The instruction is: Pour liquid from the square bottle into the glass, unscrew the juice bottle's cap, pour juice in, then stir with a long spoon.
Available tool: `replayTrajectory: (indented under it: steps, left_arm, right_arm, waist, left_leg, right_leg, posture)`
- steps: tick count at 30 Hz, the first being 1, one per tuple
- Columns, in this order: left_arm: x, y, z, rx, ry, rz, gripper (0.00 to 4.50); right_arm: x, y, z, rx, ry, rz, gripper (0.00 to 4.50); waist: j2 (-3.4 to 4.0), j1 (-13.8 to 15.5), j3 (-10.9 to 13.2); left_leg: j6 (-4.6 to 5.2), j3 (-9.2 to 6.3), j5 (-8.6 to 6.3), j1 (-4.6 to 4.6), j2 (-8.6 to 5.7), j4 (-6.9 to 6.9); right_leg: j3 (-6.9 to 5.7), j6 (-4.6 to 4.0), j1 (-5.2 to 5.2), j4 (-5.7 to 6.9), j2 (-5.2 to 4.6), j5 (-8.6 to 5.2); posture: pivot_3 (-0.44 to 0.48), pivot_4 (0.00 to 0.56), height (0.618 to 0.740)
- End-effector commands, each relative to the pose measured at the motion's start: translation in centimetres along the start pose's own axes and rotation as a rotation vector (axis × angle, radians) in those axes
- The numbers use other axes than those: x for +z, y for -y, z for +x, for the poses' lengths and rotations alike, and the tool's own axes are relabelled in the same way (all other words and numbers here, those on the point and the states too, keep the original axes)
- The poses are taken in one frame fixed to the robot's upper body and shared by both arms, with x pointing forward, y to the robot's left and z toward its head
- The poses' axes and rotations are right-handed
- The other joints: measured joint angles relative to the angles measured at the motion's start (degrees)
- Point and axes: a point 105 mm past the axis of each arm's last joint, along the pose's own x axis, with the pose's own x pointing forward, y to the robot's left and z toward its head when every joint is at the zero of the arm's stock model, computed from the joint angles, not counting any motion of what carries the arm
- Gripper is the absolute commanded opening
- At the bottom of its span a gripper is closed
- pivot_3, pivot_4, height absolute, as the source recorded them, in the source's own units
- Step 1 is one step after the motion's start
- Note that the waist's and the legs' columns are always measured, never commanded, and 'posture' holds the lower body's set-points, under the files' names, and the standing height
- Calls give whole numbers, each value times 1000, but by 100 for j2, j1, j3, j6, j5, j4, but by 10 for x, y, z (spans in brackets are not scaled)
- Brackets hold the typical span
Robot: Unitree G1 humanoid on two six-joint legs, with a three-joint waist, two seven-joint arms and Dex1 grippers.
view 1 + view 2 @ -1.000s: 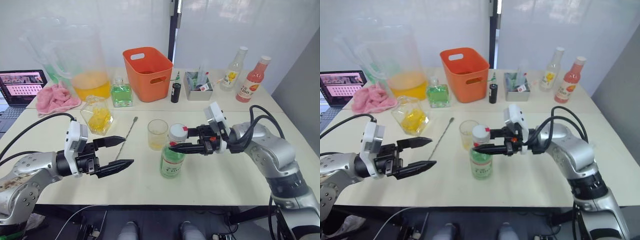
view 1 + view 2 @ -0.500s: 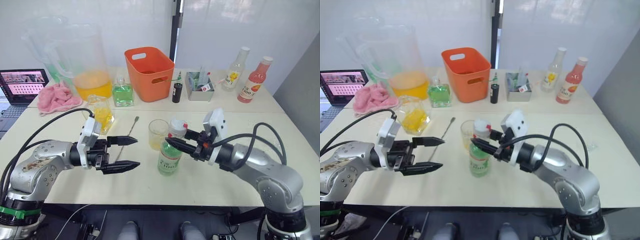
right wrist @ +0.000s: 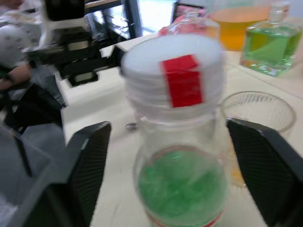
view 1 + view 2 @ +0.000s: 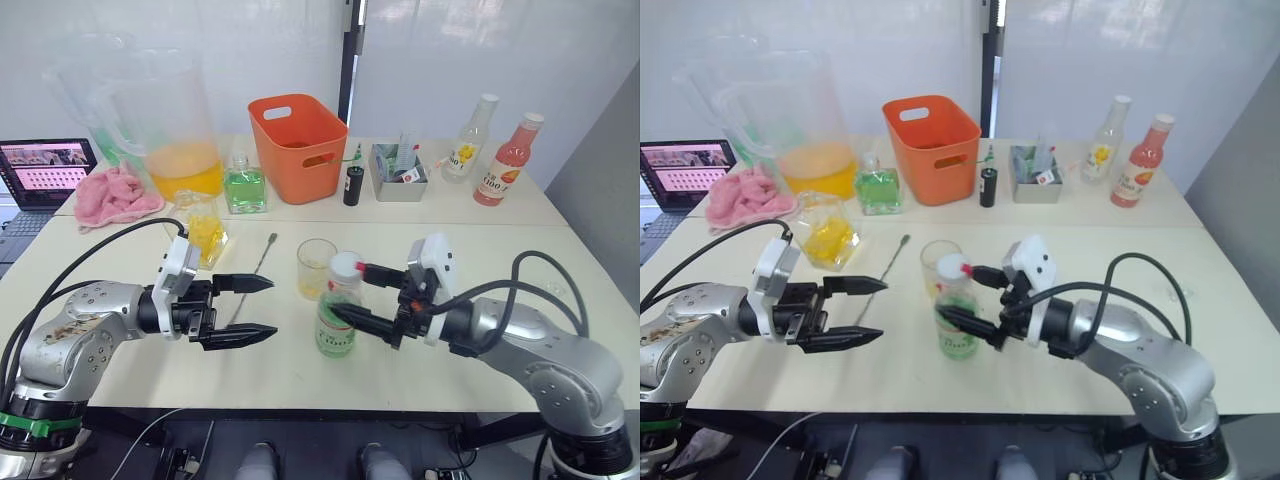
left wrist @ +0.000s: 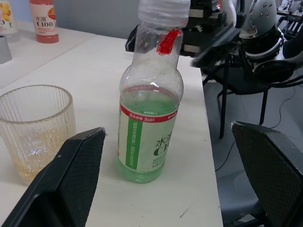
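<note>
One juice bottle (image 4: 337, 315) stands upright between the wide-open, empty fingers of the right gripper (image 4: 358, 297), its cap on. One glass (image 4: 316, 267) sits just beyond. The left gripper (image 4: 252, 308) gapes empty beside them. The long spoon (image 4: 255, 268) is partly hidden behind its fingers.

clear plastic juice bottle (image 4: 336, 318), ribbed glass (image 4: 316, 268)

Right end effector (image 4: 358, 297) spread wider around the juice bottle (image 4: 337, 310), no longer gripping its cap (image 4: 344, 264)
</note>
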Motion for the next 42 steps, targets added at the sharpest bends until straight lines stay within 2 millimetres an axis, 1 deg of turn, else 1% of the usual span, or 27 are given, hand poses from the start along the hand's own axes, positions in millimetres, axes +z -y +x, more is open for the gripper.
replayTrajectory:
  steps: [1,5,9,12,14,18,23,26,29,33,36,38,42]
  left_arm:
    - [10,4,-5,24,6,55,4500]
    - [6,6,-10,71,-1,57,4500]
    - [6,13,-19,131,-8,65,4500]
    - [6,20,-24,176,-12,66,4500]
    - [6,25,-27,203,-14,62,4500]
    - [5,34,-32,239,-30,42,4500]
    - [3,36,-34,277,-28,33,4500]
    - [3,38,-33,279,-31,23,4500]
    - [2,43,-33,261,-54,17,4500]
    - [4,44,-35,262,-63,18,4500]
    - [4,44,-34,254,-61,13,4500]
    - [4,45,-33,243,-59,9,4500]
    - [3,40,-30,217,-50,6,4500]
  right_arm:
    - [10,3,-14,106,55,-77,4479]
    - [6,20,-20,240,13,-134,4479]
    - [13,44,-12,352,-10,-224,4479]
    - [18,53,-1,433,-5,-254,4479]
    - [17,55,5,495,-19,-252,4479]
    - [17,51,16,609,-26,-240,4479]
    - [16,51,30,647,-11,-251,4479]
    - [13,52,32,661,-20,-246,4479]
    - [11,51,33,682,-15,-237,3720]
    - [12,49,34,712,-6,-217,2308]
    - [13,48,31,721,6,-191,1391]
    - [14,46,26,723,18,-172,1195]
    - [17,42,17,702,43,-164,1193]
  waist:
    - [-1,-1,-1]
    - [-1,-38,-1]
    - [-2,-111,0]
    - [-2,-130,0]
    - [-2,-146,0]
    - [-1,-126,1]
    - [-1,-103,1]
    - [0,-107,1]
    - [0,-108,1]
    - [1,-126,2]
    - [1,-140,2]
    - [1,-139,2]
    - [1,-107,2]
  left_leg:
    - [0,0,0,2,2,0]
    - [0,6,0,12,3,2]
    - [0,10,0,24,22,1]
    - [0,9,0,25,36,-4]
    - [-1,9,0,24,38,-8]
    - [-1,9,-1,24,38,-11]
    - [-3,9,-1,27,40,-8]
    - [-3,12,-1,27,40,-7]
    - [-3,12,-1,27,41,-9]
    - [-4,12,-1,27,44,-10]
    - [-4,13,-1,29,48,-11]
    - [-4,13,-1,28,48,-11]
    - [-4,13,-1,27,48,-12]
  right_leg:
    - [0,0,2,0,1,-1]
    - [4,-2,6,-1,3,1]
    - [4,-13,4,2,16,8]
    - [-2,-15,4,3,28,9]
    - [-2,-6,2,6,31,15]
    - [-2,4,-1,10,31,20]
    - [-5,-26,-1,13,32,5]
    - [-5,-28,-2,13,31,6]
    - [-6,-27,-2,14,31,6]
    - [-5,-29,-5,15,33,6]
    - [-6,-33,-4,16,37,4]
    - [-6,-34,-6,16,37,4]
    - [-6,-34,-6,16,37,3]
  posture:
    - [0,150,738]
    - [0,150,738]
    - [0,150,738]
    - [0,150,738]
    - [0,150,738]
    - [0,150,738]
    - [0,150,738]
    - [0,150,738]
    - [0,150,738]
    - [0,150,738]
    - [0,150,738]
    - [0,150,738]
    - [0,150,738]
